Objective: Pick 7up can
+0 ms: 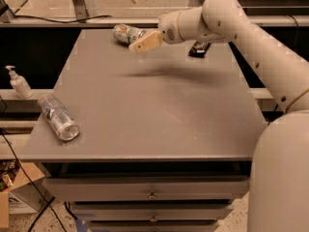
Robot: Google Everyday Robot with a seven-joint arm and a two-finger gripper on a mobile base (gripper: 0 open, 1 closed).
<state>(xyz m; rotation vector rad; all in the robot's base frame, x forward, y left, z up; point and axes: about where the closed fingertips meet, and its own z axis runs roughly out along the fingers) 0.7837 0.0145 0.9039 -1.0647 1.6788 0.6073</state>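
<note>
Hovering over the far part of the grey counter [159, 129], the hand [145, 41] is sitting at the end of the white arm [231, 18], which is reaching in from the right side. Whether the hand is wide or narrow cannot be told from this angle. The 7up can [126, 33] is lying on its side near the far left corner of the counter, with its white-and-green body showing. Its right end is just beside the hand's tan tip, and contact between them is not clear. A soft shadow is falling on the counter below the arm. A flat black packet [199, 48] is lying near the far edge, partly hidden behind the arm. A silvery-grey can [58, 117] is lying on its side near the front left edge, well apart from the 7up can. A white pump bottle [18, 82] is standing upright on a ledge left of the counter. Drawers [152, 190] are showing under the counter's front.
</note>
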